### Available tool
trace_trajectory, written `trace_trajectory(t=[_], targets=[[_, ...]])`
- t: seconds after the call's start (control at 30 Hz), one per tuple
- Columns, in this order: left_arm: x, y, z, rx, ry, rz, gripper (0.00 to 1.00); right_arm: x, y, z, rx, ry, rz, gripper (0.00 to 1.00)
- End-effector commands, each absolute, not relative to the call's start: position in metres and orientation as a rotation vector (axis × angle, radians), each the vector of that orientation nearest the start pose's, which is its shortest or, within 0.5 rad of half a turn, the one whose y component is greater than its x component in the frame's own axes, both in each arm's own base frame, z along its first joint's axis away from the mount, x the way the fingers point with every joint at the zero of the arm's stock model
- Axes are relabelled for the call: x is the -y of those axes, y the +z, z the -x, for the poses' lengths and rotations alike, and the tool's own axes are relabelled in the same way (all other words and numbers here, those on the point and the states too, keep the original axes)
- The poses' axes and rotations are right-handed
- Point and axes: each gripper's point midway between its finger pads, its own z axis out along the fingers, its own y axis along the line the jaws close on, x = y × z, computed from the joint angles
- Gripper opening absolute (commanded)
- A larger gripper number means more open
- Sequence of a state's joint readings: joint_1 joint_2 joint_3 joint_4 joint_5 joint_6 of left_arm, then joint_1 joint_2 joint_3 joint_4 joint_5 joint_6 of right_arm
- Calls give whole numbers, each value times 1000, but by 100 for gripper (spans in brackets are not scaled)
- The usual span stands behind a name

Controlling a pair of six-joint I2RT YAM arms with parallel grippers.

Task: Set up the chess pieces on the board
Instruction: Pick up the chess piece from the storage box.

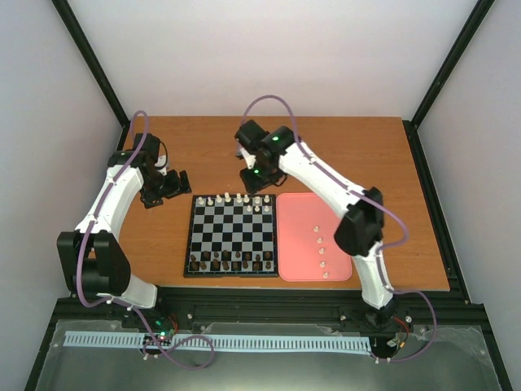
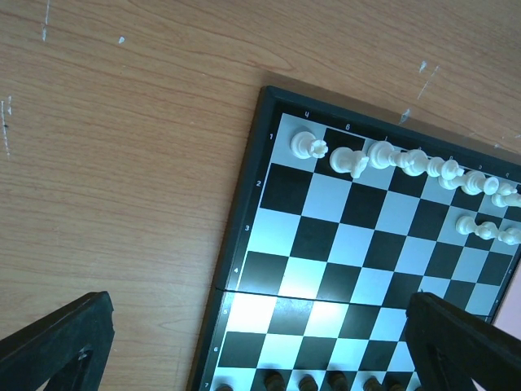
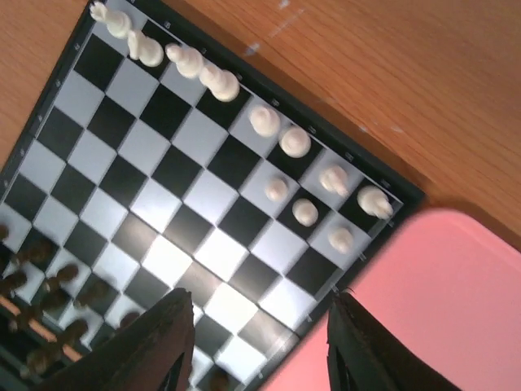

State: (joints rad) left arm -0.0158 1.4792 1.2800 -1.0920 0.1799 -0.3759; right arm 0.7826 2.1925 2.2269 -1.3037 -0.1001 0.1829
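Observation:
The board (image 1: pixel 190 236) lies at the front edge of the table, left of centre. Several white chess pieces (image 1: pixel 236 198) stand along its far row, with three more (image 3: pixel 305 212) on the second row near the right corner. Further white pieces (image 1: pixel 321 252) lie on the pink tray (image 1: pixel 297 228). My right gripper (image 1: pixel 256 183) hovers over the board's far right corner. In the right wrist view this gripper (image 3: pixel 260 305) is open with only board squares between its fingers. My left gripper (image 1: pixel 167 189) hangs off the board's far left corner. In its own wrist view it (image 2: pixel 259 309) is wide open and empty.
Dark brown pieces (image 1: pixel 232 262) fill the board's near rows. The pink tray (image 3: pixel 456 301) sits flush against the board's right edge. Bare wooden table (image 2: pixel 122 163) lies left of the board. Black frame posts stand at the table's back corners.

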Motion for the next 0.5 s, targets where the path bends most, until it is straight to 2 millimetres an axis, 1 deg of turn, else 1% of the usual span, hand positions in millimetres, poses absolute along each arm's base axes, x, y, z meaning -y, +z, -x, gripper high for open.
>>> trace_trajectory(t=[0.0, 0.1, 0.17, 0.27, 0.33, 0.37, 0.4, 0.47], targets=[[37, 167, -325, -2799, -346, 444, 100, -291, 168, -334, -2827, 146, 715, 46], [37, 168, -327, -2800, -347, 443, 100, -241, 143, -329, -2921, 102, 548, 46], [38, 167, -328, -2800, -350, 441, 100, -210, 127, -324, -2965, 131, 421, 46], [38, 165, -328, -2806, -350, 444, 100, -174, 102, -310, -3030, 146, 312, 46], [38, 163, -329, -2810, -353, 445, 100, -160, 83, -299, -3082, 131, 306, 46], [38, 163, -329, -2811, -353, 445, 100, -157, 78, -297, -3090, 125, 311, 46], [38, 162, -329, -2814, -353, 446, 100, -153, 69, -291, -3112, 111, 317, 46], [38, 162, -329, -2816, -354, 447, 100, -152, 57, -283, -3141, 122, 325, 45]])
